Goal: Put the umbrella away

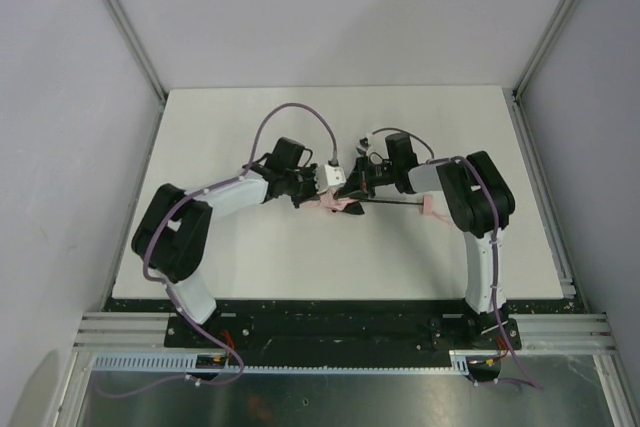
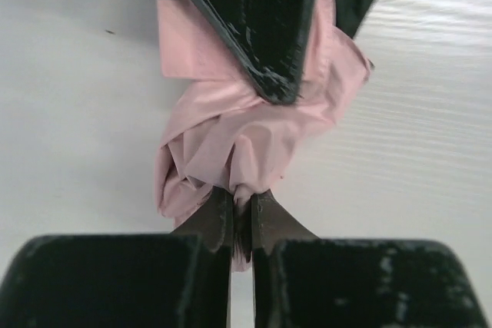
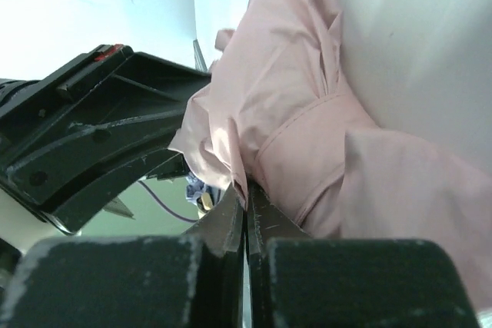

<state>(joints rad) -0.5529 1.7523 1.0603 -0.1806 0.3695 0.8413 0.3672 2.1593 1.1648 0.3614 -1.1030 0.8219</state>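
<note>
Left hand point(image 2: 242, 209), closed, pinches a fold of the umbrella point(image 2: 231, 140). Just beyond it, the right hand point(image 3: 246, 197) clamps the fabric, likely bunching it for stowing.

The umbrella point(image 2: 231, 136) is creased matt pink cloth; the table point(image 2: 69, 113) is smooth white.

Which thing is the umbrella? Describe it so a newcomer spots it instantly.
Start at the white table; at its middle the left end effector and right end effector meet. Both pinch the pale pink fabric folding umbrella, bunched, its thin black shaft running to a small pink handle. It is the only pink thing among black and white.
</note>
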